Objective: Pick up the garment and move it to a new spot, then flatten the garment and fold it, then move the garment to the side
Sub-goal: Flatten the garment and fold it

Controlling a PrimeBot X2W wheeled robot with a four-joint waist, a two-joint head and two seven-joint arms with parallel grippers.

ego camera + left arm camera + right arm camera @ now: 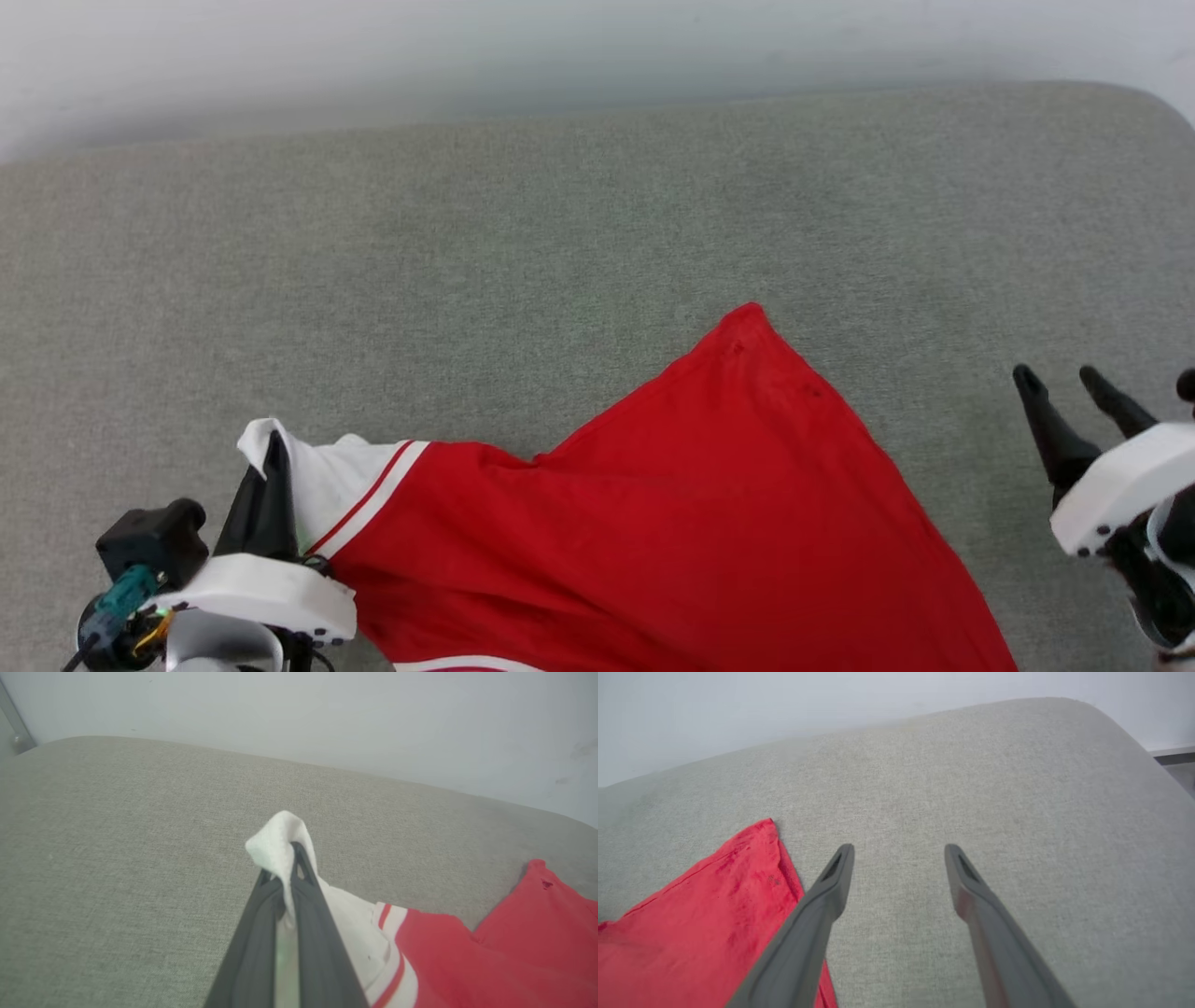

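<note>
The garment [672, 504] is a red jersey spread on a grey cushioned surface, plain red side up, one red corner pointing away from me. Its white sleeve with red striped trim [327, 481] lies at the left. My left gripper [271, 453] is shut on the sleeve's edge; in the left wrist view the white cloth [280, 844] folds over the closed fingertips, with the garment's red body [514, 947] at the right. At the right my right gripper [1060, 378] stands open, beside the red cloth and apart from it. In the right wrist view its fingers [899, 849] straddle bare cushion next to the garment [705, 924].
The grey cushion [560, 233] stretches far ahead, ending at a pale wall [597, 47]. Its rounded right edge [1134, 742] drops to a strip of floor.
</note>
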